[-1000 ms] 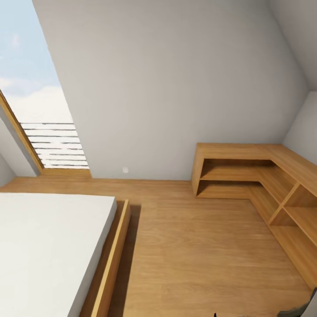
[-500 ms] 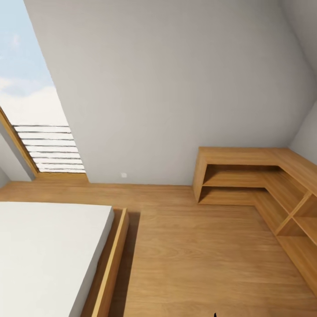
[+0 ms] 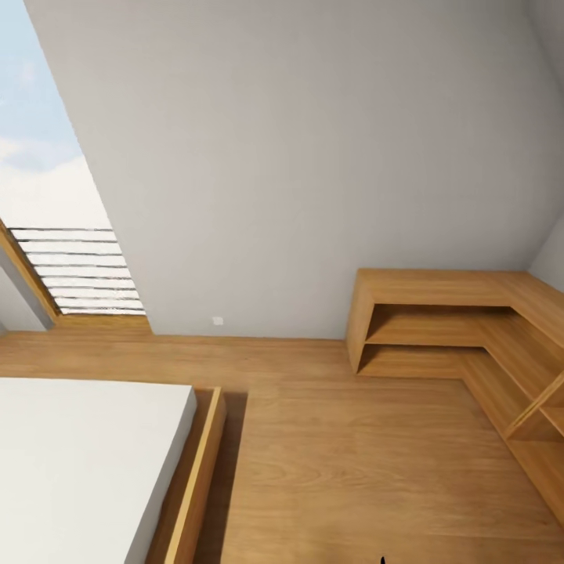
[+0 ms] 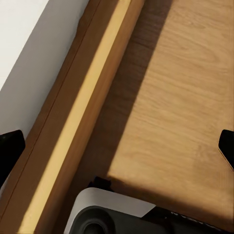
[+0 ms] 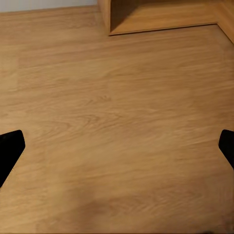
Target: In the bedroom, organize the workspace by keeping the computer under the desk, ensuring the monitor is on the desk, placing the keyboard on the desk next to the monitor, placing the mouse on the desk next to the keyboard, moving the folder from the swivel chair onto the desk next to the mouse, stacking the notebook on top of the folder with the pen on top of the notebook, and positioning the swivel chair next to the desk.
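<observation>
i see the bed (image 3: 86, 462) cut off at the frame edge, the corner shelf (image 3: 439, 313) partly cropped; both claws, left gripper (image 4: 117, 144) and right gripper (image 5: 117, 148), spread wide, empty over the wood floor (image 3: 352, 470).

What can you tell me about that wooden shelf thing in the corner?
The shelf is a low, L-shaped unit of light wood standing on the wood floor. One leg runs along the grey wall, the other turns along the right side. It has a flat top and open compartments split by boards, with nothing visible inside. The right wrist view catches its end.
</observation>
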`<state>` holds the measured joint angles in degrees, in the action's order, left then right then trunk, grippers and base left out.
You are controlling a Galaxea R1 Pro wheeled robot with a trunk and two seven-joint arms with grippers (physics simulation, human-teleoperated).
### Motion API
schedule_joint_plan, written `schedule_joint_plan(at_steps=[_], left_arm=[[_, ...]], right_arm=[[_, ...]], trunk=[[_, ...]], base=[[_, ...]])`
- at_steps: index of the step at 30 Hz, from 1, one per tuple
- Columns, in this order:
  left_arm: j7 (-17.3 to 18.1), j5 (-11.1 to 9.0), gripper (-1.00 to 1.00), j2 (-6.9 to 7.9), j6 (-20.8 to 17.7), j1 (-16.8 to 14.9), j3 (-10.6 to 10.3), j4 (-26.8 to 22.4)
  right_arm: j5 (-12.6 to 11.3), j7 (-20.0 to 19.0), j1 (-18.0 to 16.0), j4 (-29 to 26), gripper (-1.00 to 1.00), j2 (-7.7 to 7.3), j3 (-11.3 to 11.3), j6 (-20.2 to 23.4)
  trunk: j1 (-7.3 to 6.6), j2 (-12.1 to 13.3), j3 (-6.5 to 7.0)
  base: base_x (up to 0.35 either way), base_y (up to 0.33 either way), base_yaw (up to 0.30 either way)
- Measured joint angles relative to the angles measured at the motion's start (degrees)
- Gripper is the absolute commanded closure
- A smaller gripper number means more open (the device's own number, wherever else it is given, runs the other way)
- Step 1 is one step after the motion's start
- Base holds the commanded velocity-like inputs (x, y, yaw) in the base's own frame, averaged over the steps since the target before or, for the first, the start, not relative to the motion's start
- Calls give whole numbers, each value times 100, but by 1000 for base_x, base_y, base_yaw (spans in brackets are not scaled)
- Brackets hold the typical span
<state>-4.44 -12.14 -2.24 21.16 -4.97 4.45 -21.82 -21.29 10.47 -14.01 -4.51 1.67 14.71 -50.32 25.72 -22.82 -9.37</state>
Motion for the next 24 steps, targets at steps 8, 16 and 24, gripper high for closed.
schedule_joint_plan(at_steps=[8,16,24], left_arm=[[0,-1,-100,0,-2,0,-1,2],[0,-5,-100,0,3,0,-9,83],[0,-7,-100,-5,3,-1,-13,119]], right_arm=[[2,0,0,0,-100,0,0,0],[2,0,0,0,-100,-3,-1,-1],[2,1,1,-1,-100,-8,0,0]], trunk=[[0,0,0],[0,0,0],[0,0,21]], base=[[321,-52,0],[321,-69,-1],[321,-83,-89]])
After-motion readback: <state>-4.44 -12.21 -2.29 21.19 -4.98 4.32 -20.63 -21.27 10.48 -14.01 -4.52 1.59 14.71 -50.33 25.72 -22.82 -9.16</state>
